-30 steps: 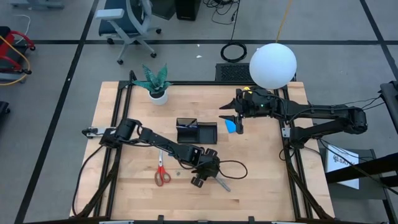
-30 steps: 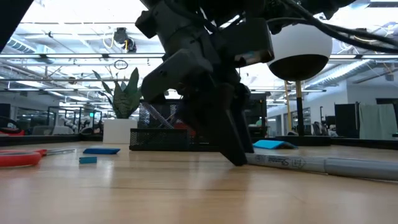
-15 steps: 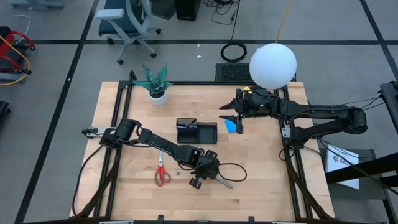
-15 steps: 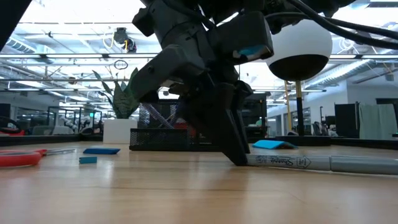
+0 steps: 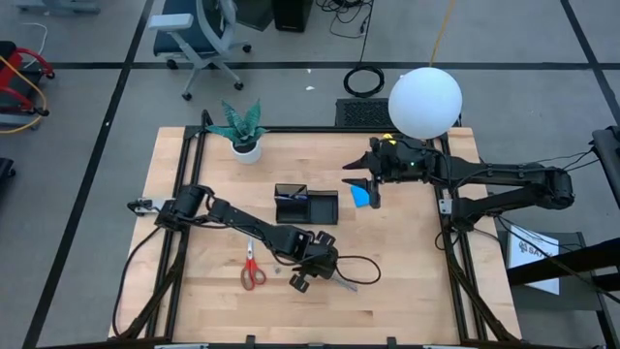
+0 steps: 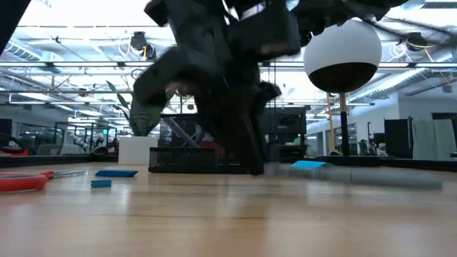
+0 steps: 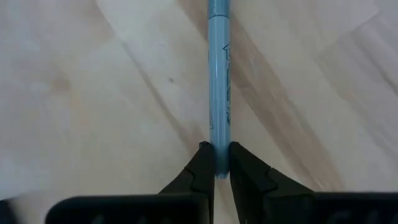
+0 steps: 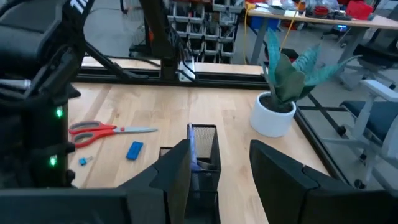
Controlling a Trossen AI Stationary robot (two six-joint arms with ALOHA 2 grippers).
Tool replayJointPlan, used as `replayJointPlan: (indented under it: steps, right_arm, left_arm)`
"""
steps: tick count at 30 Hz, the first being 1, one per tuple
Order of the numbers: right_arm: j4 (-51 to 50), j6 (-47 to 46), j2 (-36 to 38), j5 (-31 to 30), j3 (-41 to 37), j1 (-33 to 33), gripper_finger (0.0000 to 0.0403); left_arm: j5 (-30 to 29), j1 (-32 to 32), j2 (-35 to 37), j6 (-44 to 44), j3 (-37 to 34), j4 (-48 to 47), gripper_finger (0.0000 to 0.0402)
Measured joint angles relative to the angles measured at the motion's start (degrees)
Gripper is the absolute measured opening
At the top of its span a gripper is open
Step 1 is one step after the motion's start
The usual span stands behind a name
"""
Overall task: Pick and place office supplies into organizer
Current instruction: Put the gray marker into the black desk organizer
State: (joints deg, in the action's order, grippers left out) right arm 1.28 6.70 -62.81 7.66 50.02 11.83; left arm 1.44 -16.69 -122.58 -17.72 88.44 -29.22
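Note:
A slim grey-blue pen (image 7: 219, 74) is in my left gripper (image 7: 219, 165), which is shut on it low over the near middle of the table (image 5: 329, 276). In the low view the pen (image 6: 357, 175) shows blurred, just above the wood. Red-handled scissors (image 5: 252, 269) lie flat to the left. The black organizer (image 5: 305, 205) stands mid-table with a pen upright in it (image 8: 194, 149). My right gripper (image 8: 217, 168) hovers open, high over a bright blue note pad (image 5: 360, 196). Another blue pad (image 6: 116, 173) and a tiny blue block (image 6: 101, 183) lie near the scissors. My left gripper pinches the pen's near end (image 7: 219, 142) between its two fingertips (image 7: 204, 168). The fingers come steeply from above, slanting down, and the pen runs on ahead of them. The pen hangs nearly level just above the wood; whether its far end touches, I cannot tell.
A potted plant (image 5: 242, 131) stands at the far left corner and a white globe lamp (image 5: 424, 102) at the far right. A black cable loop (image 5: 360, 269) trails from the left wrist beside the pen. Bare wood lies along the near edge (image 5: 426, 301).
My left gripper has risen a little and drifted toward the table's left edge with the pen in it. The pen, which lay on the wood, now shows lifted and blurred by motion.

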Motion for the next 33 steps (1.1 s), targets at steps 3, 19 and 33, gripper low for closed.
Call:
replayJointPlan:
  steps: [3, 19, 33]
  right_arm:
    - [0.13, 0.04, 1.09, 0.04, 0.00, -1.16, 0.0155]
    - [2.72, 6.50, 8.32, -0.07, 0.02, -13.17, 0.0155]
    - [-3.81, 3.17, 9.20, -8.55, -0.05, -20.11, 0.0155]
  left_arm:
    - [-2.96, -0.90, 1.68, 0.33, 0.03, -1.62, 0.0033]
    - [-18.31, -3.94, 11.02, 7.86, 0.19, -0.34, 0.0002]
    - [-16.63, -3.87, 11.95, 12.37, 0.22, -6.91, 0.0005]
